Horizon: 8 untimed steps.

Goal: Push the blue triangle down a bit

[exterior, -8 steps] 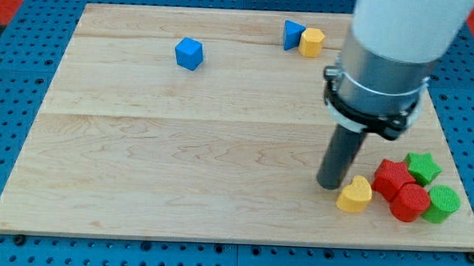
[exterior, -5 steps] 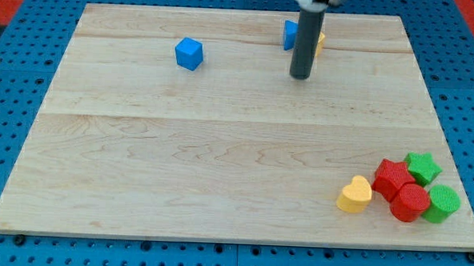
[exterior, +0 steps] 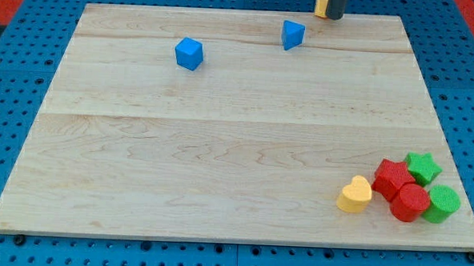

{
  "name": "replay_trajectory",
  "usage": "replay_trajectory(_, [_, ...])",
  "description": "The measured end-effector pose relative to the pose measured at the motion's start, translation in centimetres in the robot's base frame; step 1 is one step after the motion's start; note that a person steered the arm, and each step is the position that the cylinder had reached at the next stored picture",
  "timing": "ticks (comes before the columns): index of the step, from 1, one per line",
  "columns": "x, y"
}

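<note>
The blue triangle (exterior: 292, 33) lies near the board's top edge, right of centre, with no block touching it. My tip (exterior: 335, 18) is at the very top edge of the board, up and to the right of the triangle and apart from it. A yellow block (exterior: 322, 4) sits against the rod's left side, its right part hidden behind the rod.
A blue cube (exterior: 189, 53) lies to the triangle's left. At the bottom right sit a yellow heart (exterior: 354, 194), a red block (exterior: 393, 177), a red cylinder (exterior: 410, 202), a green star (exterior: 423, 168) and a green cylinder (exterior: 442, 203).
The rod went from the yellow heart at bottom right up to the top edge. The yellow block that touched the triangle's right side now sits at the top edge. The triangle has barely moved.
</note>
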State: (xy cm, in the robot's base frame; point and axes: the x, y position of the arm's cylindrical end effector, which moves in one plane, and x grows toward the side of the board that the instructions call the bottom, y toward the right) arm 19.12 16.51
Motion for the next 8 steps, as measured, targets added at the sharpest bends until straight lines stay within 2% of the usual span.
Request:
replay_trajectory(1, [0.0,0.1])
replay_trajectory(2, [0.1,-6.2])
replay_trajectory(3, [1.6,-9.5])
replay_trajectory(7, [13.3,-6.4])
replay_trajectory(8, [13.9,-6.7])
